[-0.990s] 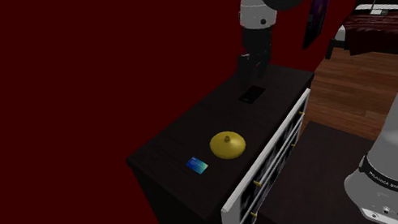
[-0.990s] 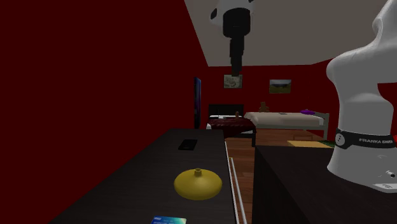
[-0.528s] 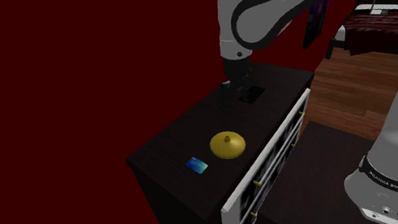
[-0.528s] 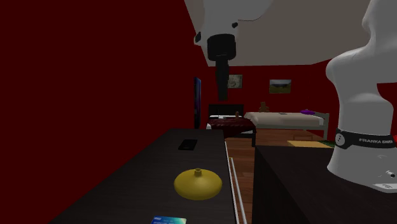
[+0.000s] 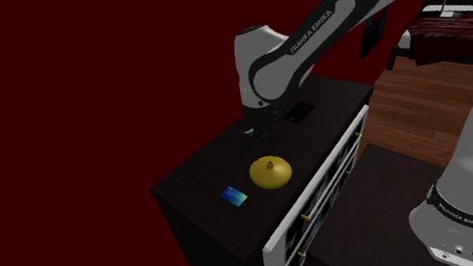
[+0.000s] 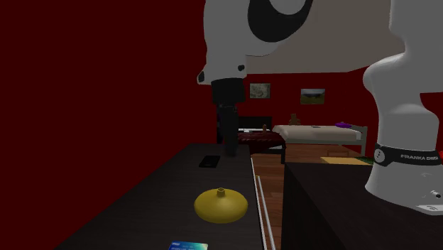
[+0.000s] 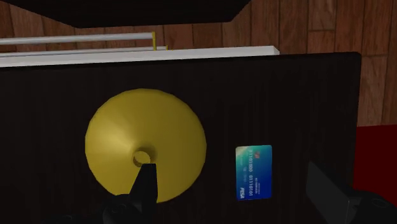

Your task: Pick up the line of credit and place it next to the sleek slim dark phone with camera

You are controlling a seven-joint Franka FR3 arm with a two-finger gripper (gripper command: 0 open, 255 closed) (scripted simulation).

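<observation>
You're on the approach step, nothing grabbed yet. Above the dark dresser (image 5: 202,176), past the yellow dome (image 5: 271,171), the tool (image 5: 261,133) hovers with fingers spread, near the dark phone (image 5: 297,112). The blue card (image 5: 234,196) lies flat beside the dome, well apart from the phone. Next you'd centre over the card, drop low and pinch its thin edges.
</observation>
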